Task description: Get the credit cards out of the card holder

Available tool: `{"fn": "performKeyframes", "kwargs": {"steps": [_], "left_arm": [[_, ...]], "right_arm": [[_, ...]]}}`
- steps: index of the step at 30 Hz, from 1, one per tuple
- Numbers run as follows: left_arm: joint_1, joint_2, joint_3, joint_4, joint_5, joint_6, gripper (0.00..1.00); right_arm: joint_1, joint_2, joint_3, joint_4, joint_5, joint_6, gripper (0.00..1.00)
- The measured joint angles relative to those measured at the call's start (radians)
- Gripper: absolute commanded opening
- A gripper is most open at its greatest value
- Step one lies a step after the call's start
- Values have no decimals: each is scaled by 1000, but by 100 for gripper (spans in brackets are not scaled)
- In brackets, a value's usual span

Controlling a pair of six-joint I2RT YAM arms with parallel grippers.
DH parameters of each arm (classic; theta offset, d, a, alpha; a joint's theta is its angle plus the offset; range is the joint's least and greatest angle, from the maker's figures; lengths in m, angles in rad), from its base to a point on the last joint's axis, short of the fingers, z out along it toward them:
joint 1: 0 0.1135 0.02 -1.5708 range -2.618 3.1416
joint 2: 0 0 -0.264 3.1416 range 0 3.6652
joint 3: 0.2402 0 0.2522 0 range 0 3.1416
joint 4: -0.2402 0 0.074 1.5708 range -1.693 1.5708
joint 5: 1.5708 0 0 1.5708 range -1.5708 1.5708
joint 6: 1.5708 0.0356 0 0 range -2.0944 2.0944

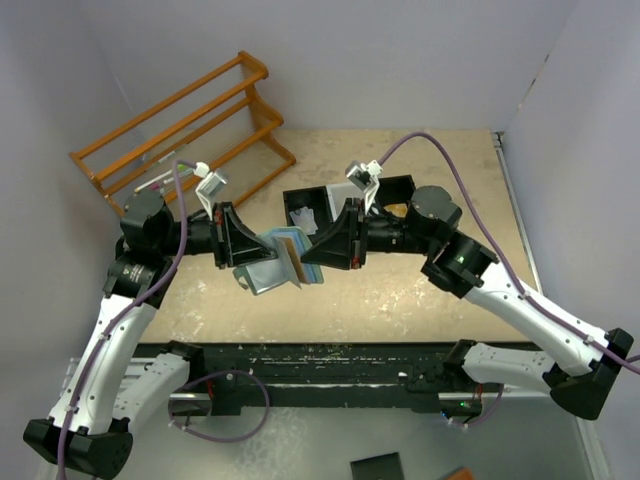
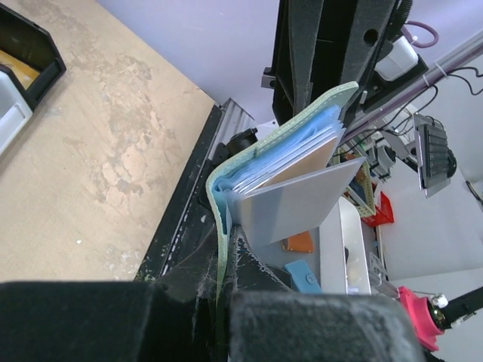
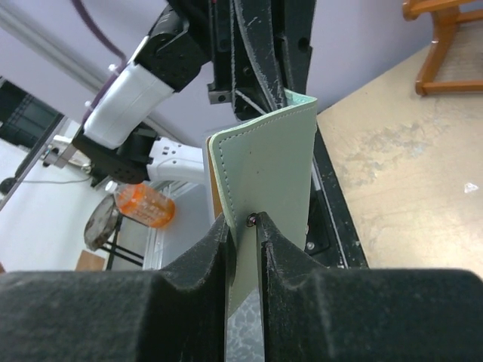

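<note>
The card holder (image 1: pixel 266 274) hangs in the air between my two grippers above the middle of the table, teal-green outside, light blue inside. My left gripper (image 1: pixel 252 256) is shut on one cover edge; in the left wrist view (image 2: pixel 220 265) the green cover (image 2: pixel 317 99) runs up from between the jaws. A grey credit card (image 2: pixel 298 207) sticks out of the slots, with a tan card (image 2: pixel 321 154) behind it. The tan card also shows from above (image 1: pixel 291 254). My right gripper (image 1: pixel 308 256) is part open around the other flap (image 3: pixel 266 162), near its snap, in the right wrist view (image 3: pixel 243 226).
A black-and-white compartment bin (image 1: pixel 318 205) stands behind the grippers and shows at the left wrist view's left edge (image 2: pixel 19 72). A wooden rack (image 1: pixel 180 130) lies at the back left and also shows in the right wrist view (image 3: pixel 445 38). The table's black front rail (image 1: pixel 330 352) is below.
</note>
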Motion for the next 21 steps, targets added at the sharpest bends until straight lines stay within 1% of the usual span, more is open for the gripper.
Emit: {"fn": "performKeyframes", "kwargs": {"steps": [5, 7, 8, 11, 14, 17, 19, 21], "left_arm": [[2, 0, 0, -11, -31, 0, 0], [2, 1, 0, -14, -42, 0, 0], [3, 1, 0, -14, -47, 0, 0], [7, 3, 0, -19, -58, 1, 0], [9, 6, 0, -19, -71, 1, 0], [12, 9, 0, -19, -80, 0, 0], [16, 10, 0, -19, -81, -3, 0], [17, 10, 0, -17, -70, -13, 0]], "right_arm": [[2, 31, 68, -110, 70, -31, 29], [2, 37, 75, -137, 94, -43, 36], [2, 39, 75, -146, 107, -48, 37], [3, 43, 76, -176, 136, -55, 38], [3, 45, 80, -206, 168, -61, 36], [4, 43, 93, -237, 220, -76, 36], [3, 42, 101, -256, 262, -91, 38], [2, 40, 106, -275, 323, -106, 38]]}}
